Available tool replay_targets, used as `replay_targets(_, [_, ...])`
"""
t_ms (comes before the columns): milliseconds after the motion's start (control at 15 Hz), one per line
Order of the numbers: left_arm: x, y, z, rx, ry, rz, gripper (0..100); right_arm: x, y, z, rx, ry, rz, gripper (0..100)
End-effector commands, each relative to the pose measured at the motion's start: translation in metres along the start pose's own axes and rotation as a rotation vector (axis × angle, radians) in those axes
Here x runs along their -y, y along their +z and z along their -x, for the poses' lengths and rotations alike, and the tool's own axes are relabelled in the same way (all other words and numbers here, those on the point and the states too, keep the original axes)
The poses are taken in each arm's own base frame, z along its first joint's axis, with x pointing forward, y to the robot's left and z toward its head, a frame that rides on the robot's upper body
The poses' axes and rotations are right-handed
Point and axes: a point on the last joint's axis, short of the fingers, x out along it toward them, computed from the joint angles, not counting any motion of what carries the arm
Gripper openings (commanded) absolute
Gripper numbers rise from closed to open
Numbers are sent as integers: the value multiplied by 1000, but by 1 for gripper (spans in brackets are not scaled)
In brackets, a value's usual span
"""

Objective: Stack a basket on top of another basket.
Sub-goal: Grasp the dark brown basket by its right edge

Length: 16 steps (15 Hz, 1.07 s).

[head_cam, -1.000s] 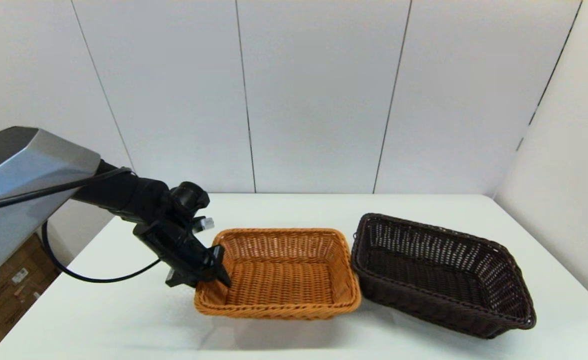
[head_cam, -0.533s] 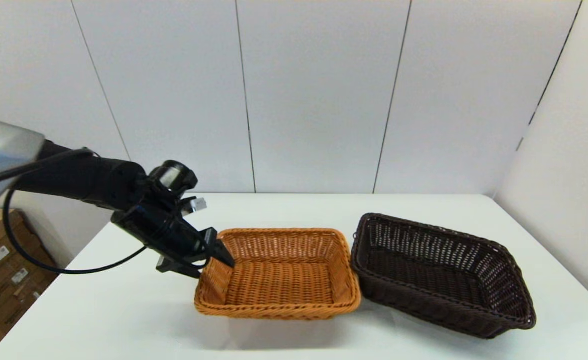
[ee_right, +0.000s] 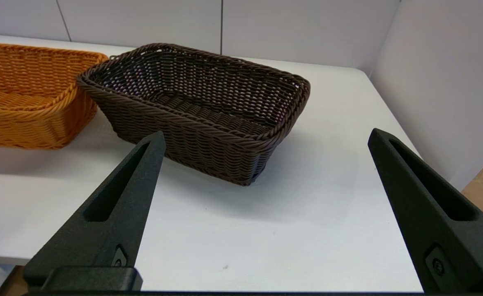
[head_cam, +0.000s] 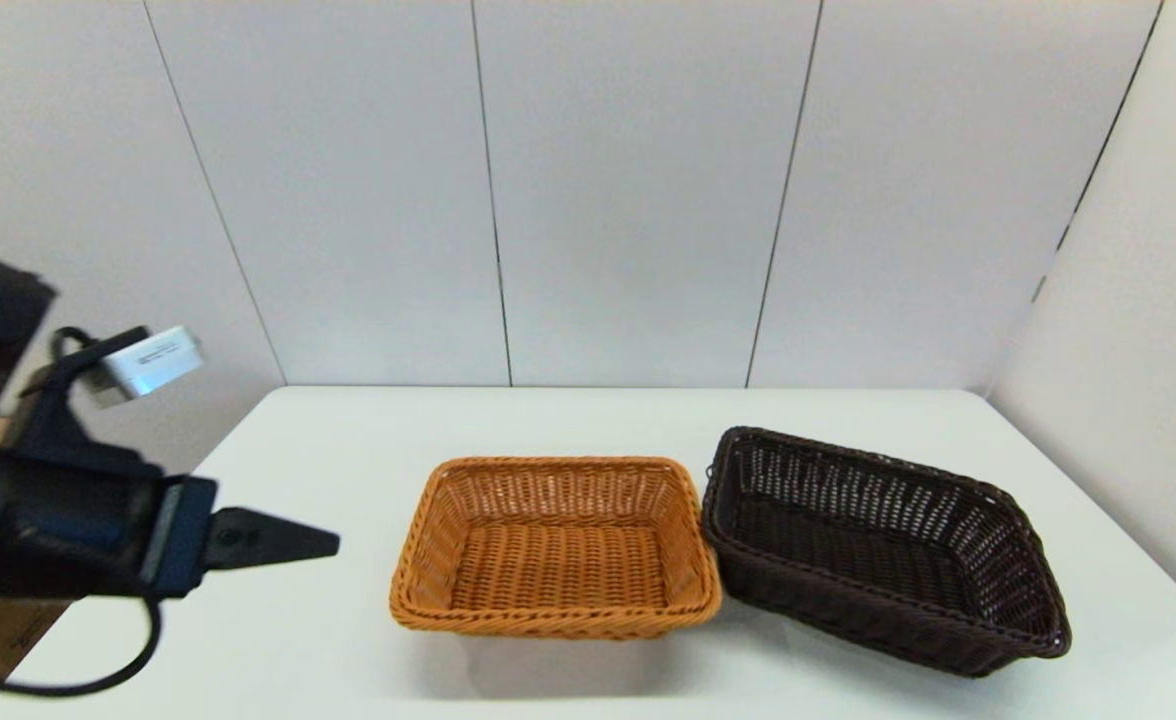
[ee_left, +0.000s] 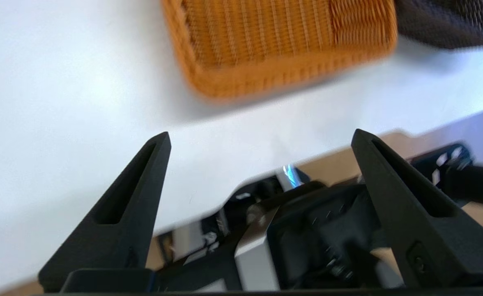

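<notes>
The dark brown basket sits on the right of the table, angled, its left end touching the orange-tan basket at the centre. Both stand upright and hold nothing. My left gripper hovers left of the orange-tan basket, well apart from it. In the left wrist view it is open over the table's front edge, with the orange-tan basket and a corner of the dark basket beyond. My right gripper is open and empty, short of the dark basket, with the orange-tan basket beside that.
The white table is bounded by grey wall panels behind and a side panel on the right. Parts of my own body show below the table's front edge in the left wrist view.
My left gripper has drawn back from the orange-tan basket's left rim, moving left and toward me. Neither basket has moved.
</notes>
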Motion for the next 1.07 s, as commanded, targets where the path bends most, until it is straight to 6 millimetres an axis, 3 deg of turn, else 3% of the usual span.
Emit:
replay_targets(67, [-15,-126,74,188,32,-100,100,0,0,0,-1,1,1,100])
replay_targets(200, [-22,-159,78,228,99,-109,100,0,0,0,-1,1,1,100])
replay_targets(400, [-29,-192,70,263,127,-106,100,0,0,0,-1,1,1,100])
replay_targets(867, [-37,-234,50,368,206,-58,100,0,0,0,-1,1,1,100])
replay_targets(1067, [-43,-254,39,409,236,-184,100,0,0,0,-1,1,1,100])
